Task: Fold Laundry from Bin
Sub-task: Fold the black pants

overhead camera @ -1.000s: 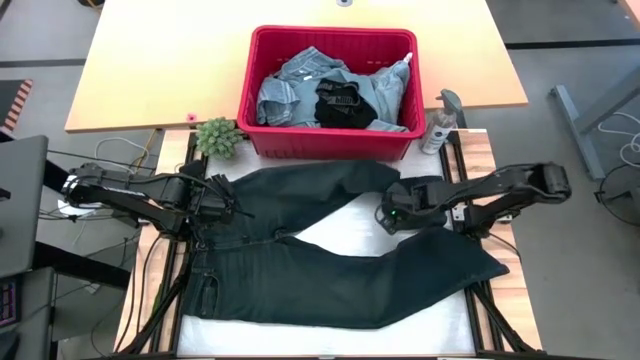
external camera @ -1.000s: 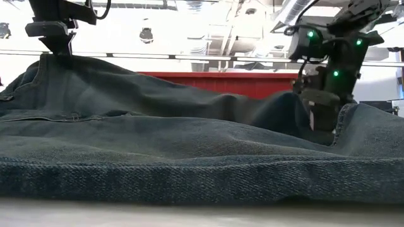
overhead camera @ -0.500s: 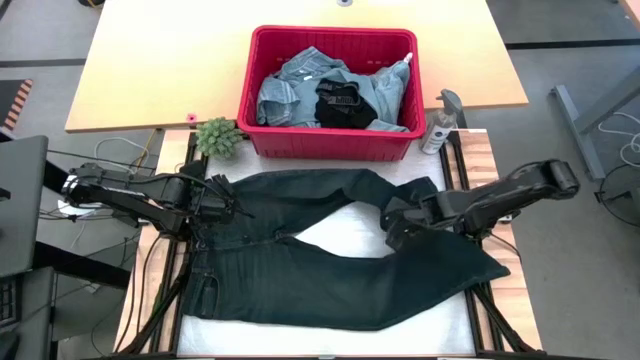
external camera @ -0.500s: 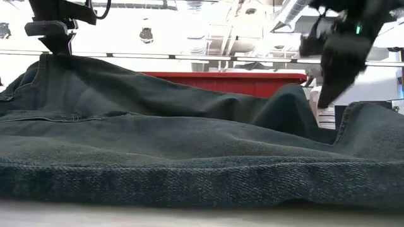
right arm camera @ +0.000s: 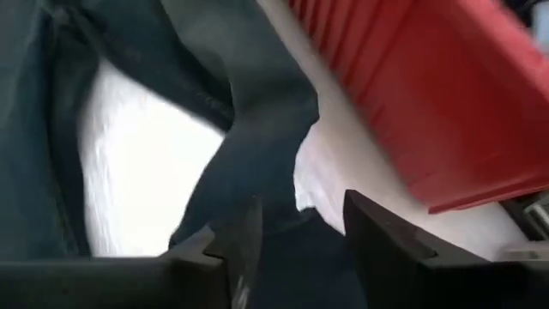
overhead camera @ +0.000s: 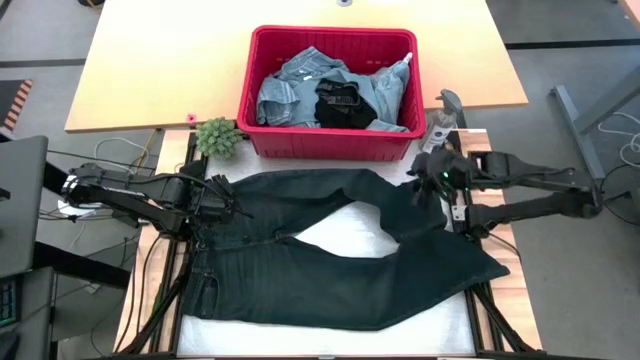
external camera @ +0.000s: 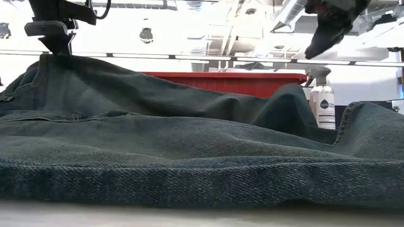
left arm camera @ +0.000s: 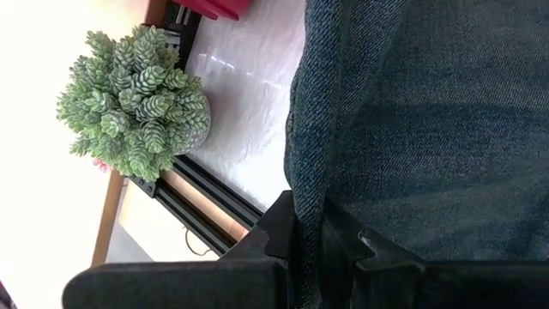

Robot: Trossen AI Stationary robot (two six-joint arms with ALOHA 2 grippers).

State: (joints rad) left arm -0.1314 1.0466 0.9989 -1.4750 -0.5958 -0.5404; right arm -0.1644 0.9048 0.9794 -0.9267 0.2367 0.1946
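Note:
Dark blue jeans [overhead camera: 330, 280] lie spread on the white table cover, waistband to the left and both legs running right. My left gripper [overhead camera: 207, 203] is shut on the waistband and holds that end raised [external camera: 55, 50]. My right gripper [overhead camera: 428, 187] hangs open high above the end of the far leg [right arm camera: 257, 112], with nothing between its fingers [external camera: 319, 41]. The red bin [overhead camera: 330, 142] stands beyond the jeans and holds light blue denim pieces [overhead camera: 290, 90] and a black garment [overhead camera: 340, 103]. My left gripper pinches the waistband's thick edge [left arm camera: 307, 193] between its two fingers. The fingers slant down onto it from the table's left. That end of the jeans is held up off the table [external camera: 47, 63], and the cloth slopes down from it to the rest, which lies flat.
A small green plant [overhead camera: 218, 136] stands at the bin's left corner, close to my left arm. A spray bottle [overhead camera: 440, 122] stands right of the bin, just beyond my right gripper. Bare white cover shows between the two legs [overhead camera: 335, 228].
My right gripper has risen off the jeans' far leg, gone almost straight up and rolled as it rose. The leg end stays lying on the table.

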